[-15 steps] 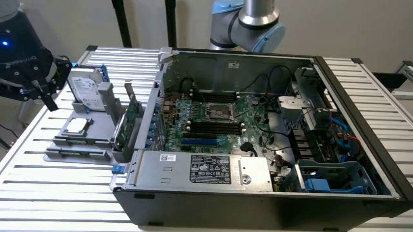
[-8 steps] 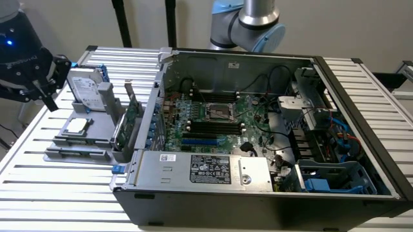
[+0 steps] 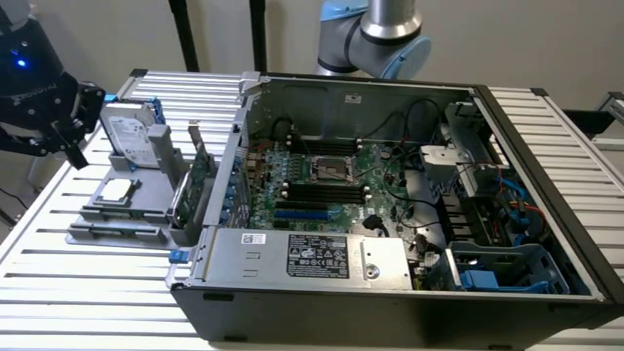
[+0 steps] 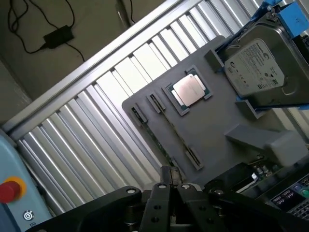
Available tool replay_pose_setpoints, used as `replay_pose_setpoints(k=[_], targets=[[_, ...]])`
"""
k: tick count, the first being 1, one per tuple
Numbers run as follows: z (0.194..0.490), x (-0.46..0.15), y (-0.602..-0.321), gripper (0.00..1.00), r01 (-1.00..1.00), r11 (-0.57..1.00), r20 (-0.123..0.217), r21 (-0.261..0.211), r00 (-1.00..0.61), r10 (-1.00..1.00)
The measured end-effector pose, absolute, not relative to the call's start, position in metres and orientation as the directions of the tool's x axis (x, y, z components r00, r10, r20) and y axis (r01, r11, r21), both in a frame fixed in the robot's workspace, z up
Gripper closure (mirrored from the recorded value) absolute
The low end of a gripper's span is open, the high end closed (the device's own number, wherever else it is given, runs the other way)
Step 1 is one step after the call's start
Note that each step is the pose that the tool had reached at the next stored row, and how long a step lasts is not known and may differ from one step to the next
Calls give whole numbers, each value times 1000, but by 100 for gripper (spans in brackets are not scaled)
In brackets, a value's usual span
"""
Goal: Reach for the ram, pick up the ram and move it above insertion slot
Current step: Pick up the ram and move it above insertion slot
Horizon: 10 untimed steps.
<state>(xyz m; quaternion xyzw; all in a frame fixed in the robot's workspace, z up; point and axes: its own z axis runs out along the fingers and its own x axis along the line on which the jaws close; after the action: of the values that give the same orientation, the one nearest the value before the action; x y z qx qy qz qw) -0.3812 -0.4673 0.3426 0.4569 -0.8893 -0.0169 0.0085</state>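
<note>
Gripper (image 4: pixel 172 175) shut tight w/ nothing in it, well above the ram (image 4: pixel 153 140). Ram stands on edge in gray tray (image 4: pixel 227 116), nxt to silver chip (image 4: pixel 189 90), exterior view's left of PC case (image 3: pixel 390 292).

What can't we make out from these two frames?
- Wrist view: ram lies edge-on in the tray; one end is hidden behind the gripper.
- Exterior view: insertion slot sits among dark slots on the board, too small to tell which is free.
- Exterior view: gripper cut off by that view's left edge.
</note>
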Motion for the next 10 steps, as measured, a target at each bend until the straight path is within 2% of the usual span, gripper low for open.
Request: replay_pose_setpoints(k=[10], targets=[[342, -381, -467, 89, -904, 426, 0, 38, -426, -905]])
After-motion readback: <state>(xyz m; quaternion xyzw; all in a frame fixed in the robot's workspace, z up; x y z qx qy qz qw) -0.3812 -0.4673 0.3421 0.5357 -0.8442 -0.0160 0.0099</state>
